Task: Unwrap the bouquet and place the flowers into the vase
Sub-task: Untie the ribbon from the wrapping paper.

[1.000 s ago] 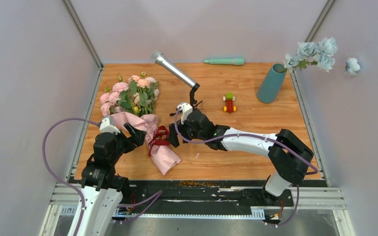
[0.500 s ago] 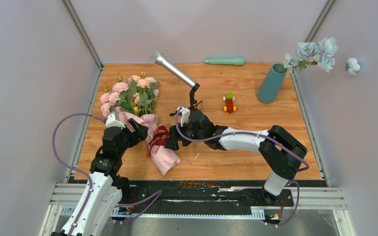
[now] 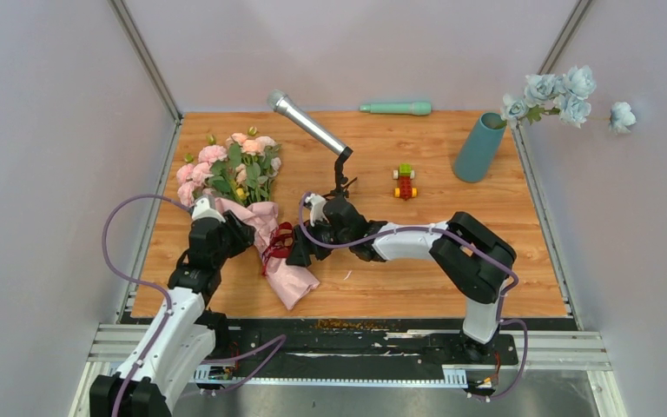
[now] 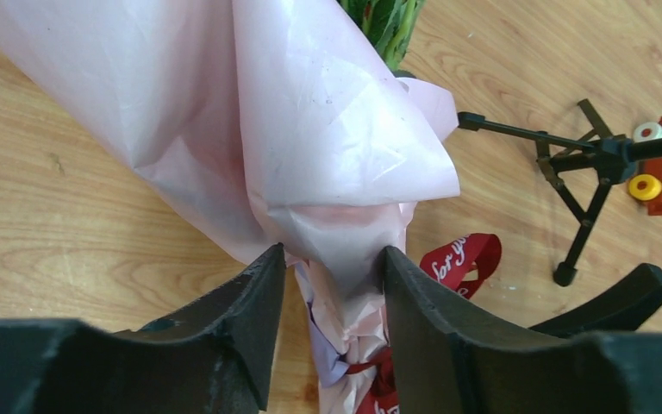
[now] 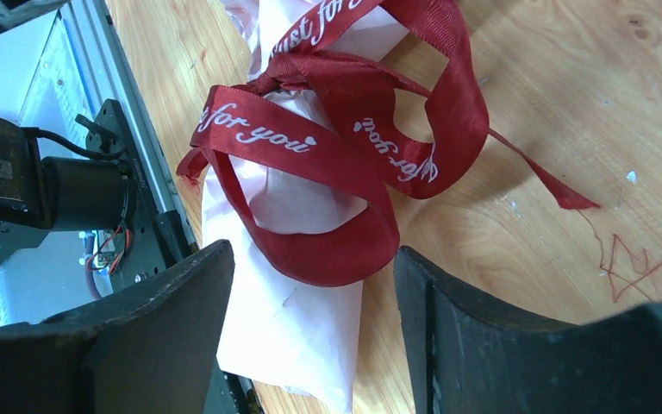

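Note:
The bouquet lies at the left of the table: its flowers (image 3: 234, 169) point toward the back, and the pink paper wrap (image 3: 288, 280) tapers toward the front. A dark red ribbon (image 3: 280, 243) is tied round its neck. My left gripper (image 3: 241, 233) (image 4: 332, 259) is closing on the wrap (image 4: 310, 112) just above the ribbon, paper touching both fingertips. My right gripper (image 3: 300, 252) (image 5: 310, 259) stands open at the ribbon (image 5: 336, 172), with the bottom of one loop between its fingertips. The teal vase (image 3: 478, 148) stands at the back right, apart from both arms.
A silver microphone (image 3: 308, 123) leans on a small black tripod (image 3: 341, 178) just behind my right gripper. A red, green and yellow toy car (image 3: 406, 182) sits mid-table. A mint-green rod (image 3: 397, 109) lies at the back edge. Pale blue flowers (image 3: 556, 94) hang above the vase.
My left gripper has reached forward onto the wrap and narrowed its jaws on it. My right gripper has slid left up to the ribbon and narrowed slightly.

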`<state>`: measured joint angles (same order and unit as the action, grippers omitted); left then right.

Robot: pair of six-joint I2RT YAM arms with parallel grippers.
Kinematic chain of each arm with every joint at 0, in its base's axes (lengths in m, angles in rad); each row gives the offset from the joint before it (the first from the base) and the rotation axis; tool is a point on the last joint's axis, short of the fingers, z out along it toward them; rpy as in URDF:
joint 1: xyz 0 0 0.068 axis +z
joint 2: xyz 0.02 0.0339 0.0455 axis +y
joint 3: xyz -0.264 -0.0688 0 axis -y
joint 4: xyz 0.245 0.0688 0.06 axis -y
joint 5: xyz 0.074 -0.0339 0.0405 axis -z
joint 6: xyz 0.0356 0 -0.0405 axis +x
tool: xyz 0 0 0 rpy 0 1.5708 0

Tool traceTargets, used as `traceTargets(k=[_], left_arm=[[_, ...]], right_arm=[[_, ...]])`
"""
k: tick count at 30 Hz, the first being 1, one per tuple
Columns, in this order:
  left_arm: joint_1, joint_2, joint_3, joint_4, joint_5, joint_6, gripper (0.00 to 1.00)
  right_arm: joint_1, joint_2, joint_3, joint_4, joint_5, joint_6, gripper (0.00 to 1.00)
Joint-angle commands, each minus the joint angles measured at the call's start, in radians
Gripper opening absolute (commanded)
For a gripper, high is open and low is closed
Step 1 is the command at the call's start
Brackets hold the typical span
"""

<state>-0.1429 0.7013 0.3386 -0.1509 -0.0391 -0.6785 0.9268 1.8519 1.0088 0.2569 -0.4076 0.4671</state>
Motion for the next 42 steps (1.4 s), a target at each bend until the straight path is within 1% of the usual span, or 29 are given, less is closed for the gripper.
traceTargets(k=[1,3,5,6,7,8,10,11,14,18,20,21,24,25,26,28,29,30,32,35,38,42], left_arm=[[0.007,0.025,-0.025,0.12,-0.025,0.03,0.48],[0.008,0.037,-0.029,0.14,-0.027,0.035,0.43],[0.007,0.053,-0.033,0.159,-0.026,0.044,0.36],[0.008,0.059,-0.036,0.169,-0.023,0.05,0.29],[0.008,0.072,-0.038,0.186,-0.02,0.053,0.26],[0.008,0.078,-0.038,0.193,-0.015,0.053,0.21],[0.008,0.095,-0.04,0.218,-0.008,0.052,0.14],[0.008,0.107,-0.04,0.235,-0.005,0.049,0.13],[0.007,0.132,-0.031,0.263,0.012,0.042,0.09],[0.009,0.173,-0.004,0.277,0.032,0.039,0.08],[0.009,0.175,0.016,0.258,0.049,0.044,0.14],[0.009,0.173,0.032,0.246,0.054,0.05,0.19],[0.009,0.136,0.083,0.17,0.045,0.077,0.26],[0.011,0.125,0.095,0.141,0.043,0.085,0.33],[0.011,0.101,0.119,0.092,0.014,0.102,0.36],[0.01,0.059,0.157,0.012,-0.029,0.134,0.47],[0.01,0.027,0.169,-0.042,-0.045,0.145,0.5],[0.011,0.011,0.19,-0.067,-0.076,0.165,0.56],[0.011,-0.04,0.209,-0.144,-0.117,0.192,0.62],[0.01,-0.099,0.228,-0.209,-0.139,0.217,0.68],[0.011,-0.122,0.247,-0.257,-0.13,0.229,0.74],[0.011,-0.14,0.255,-0.296,-0.106,0.229,0.78]], right_arm=[[-0.004,0.003,0.044,0.062,-0.033,0.006,0.64],[-0.005,-0.007,0.047,0.064,-0.033,0.001,0.55],[-0.005,-0.016,0.044,0.075,-0.038,-0.006,0.39],[-0.003,-0.021,0.042,0.08,-0.041,-0.01,0.31],[-0.005,-0.027,0.041,0.085,-0.042,-0.017,0.24],[-0.005,-0.03,0.042,0.085,-0.047,-0.024,0.18],[-0.003,-0.04,0.043,0.086,-0.059,-0.039,0.05],[-0.003,-0.046,0.042,0.087,-0.062,-0.044,0.0],[0.002,-0.073,0.039,0.091,-0.073,-0.055,0.0],[0.032,-0.113,0.049,0.081,-0.071,-0.083,0.0],[0.053,-0.12,0.071,0.065,-0.062,-0.097,0.0],[0.063,-0.115,0.092,0.048,-0.058,-0.105,0.0],[0.094,-0.081,0.152,0.004,-0.036,-0.129,0.0],[0.103,-0.058,0.173,-0.013,-0.029,-0.133,0.0],[0.114,-0.04,0.195,-0.026,-0.025,-0.135,0.0],[0.129,-0.006,0.237,-0.042,-0.021,-0.125,0.0],[0.136,0.008,0.253,-0.036,-0.023,-0.119,0.0],[0.144,0.019,0.261,-0.026,-0.02,-0.112,0.0],[0.159,0.046,0.286,-0.02,-0.017,-0.107,0.0],[0.173,0.097,0.337,-0.05,-0.013,-0.112,0.01],[0.183,0.136,0.374,-0.075,-0.015,-0.118,0.08],[0.187,0.141,0.39,-0.084,-0.033,-0.122,0.26]])
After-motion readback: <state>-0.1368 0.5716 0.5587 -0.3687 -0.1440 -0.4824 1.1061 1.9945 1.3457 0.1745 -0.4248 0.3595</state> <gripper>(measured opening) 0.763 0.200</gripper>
